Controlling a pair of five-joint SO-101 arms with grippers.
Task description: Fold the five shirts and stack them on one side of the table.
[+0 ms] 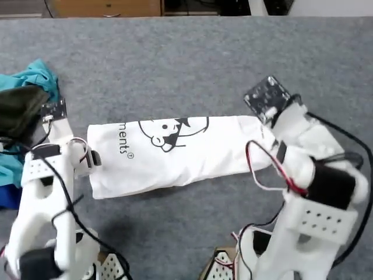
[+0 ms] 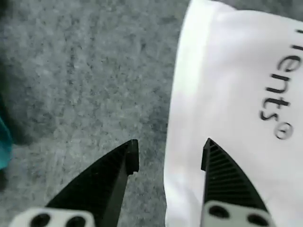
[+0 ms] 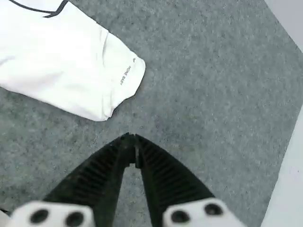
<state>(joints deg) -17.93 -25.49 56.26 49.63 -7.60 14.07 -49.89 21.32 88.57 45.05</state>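
1. One white shirt (image 1: 175, 154) lies folded into a long strip across the middle of the grey tabletop (image 1: 175, 58).
2. Left tool (image 2: 170, 144) is spread over the shirt's printed end, one finger above the cloth and the other above bare tabletop.
3. Right tool (image 3: 132, 138) is pressed together, holding nothing, near the shirt's other end.
4. A pile (image 1: 23, 99) of teal and dark clothes sits at the tabletop's edge by the left arm.

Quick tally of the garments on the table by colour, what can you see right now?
White shirt: 1
Teal garment: 1
Dark garment: 1
Blue garment: 1
Total: 4 visible; the coloured three lie heaped together.
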